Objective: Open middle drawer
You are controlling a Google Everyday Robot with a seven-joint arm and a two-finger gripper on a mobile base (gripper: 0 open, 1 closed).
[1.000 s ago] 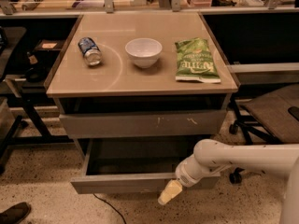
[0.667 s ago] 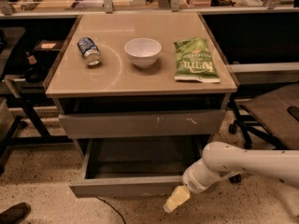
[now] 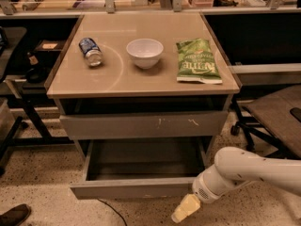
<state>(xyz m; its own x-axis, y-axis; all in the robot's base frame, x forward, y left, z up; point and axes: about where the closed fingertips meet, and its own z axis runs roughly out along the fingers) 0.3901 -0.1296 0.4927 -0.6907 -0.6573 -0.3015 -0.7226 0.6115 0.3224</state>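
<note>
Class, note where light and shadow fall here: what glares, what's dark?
Camera view: light sheens the tabletop near the bowl; the recess beneath and the open middle drawer are shadowed inside; the end effector, just below that drawer's front, is bright.

One can (image 3: 91, 51), one bowl (image 3: 144, 52), one bag (image 3: 197, 61), one open drawer (image 3: 131, 189), one tool (image 3: 184, 210) near it.

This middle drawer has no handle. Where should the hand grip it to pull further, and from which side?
Probably the top edge of the middle drawer's front, taken from above and in front. The face is flat and handleless, but with the drawer out, that rim is exposed with open space behind it. The hand sits low by the front's right end.
</note>
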